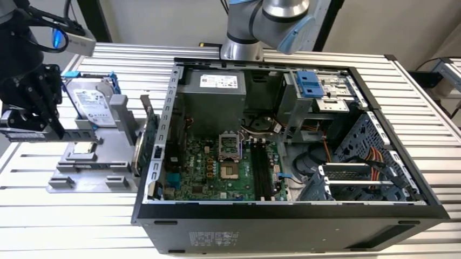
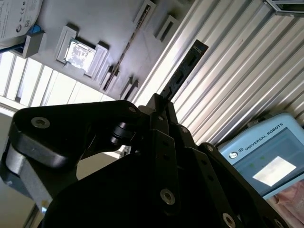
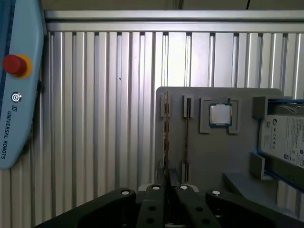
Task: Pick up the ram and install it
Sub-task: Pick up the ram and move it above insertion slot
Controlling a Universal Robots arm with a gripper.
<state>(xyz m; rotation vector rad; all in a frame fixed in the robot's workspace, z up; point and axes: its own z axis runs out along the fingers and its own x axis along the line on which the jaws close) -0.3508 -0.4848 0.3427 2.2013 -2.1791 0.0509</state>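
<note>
End effector point(image 2: 159, 102) is clamping tight on the ram point(image 2: 186, 66), w/ the dark stick poking out past the fingertips. In exterior view it's hanging at 9 o'clock of the open PC case point(image 1: 288, 216), over the grey fixture tray point(image 1: 86, 172) on the table point(image 1: 65, 226).

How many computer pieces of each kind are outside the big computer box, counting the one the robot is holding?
ram, one held in the end effector: 2
processor chip: 1
hard drive: 1
green card: 1
Total: 5
</note>
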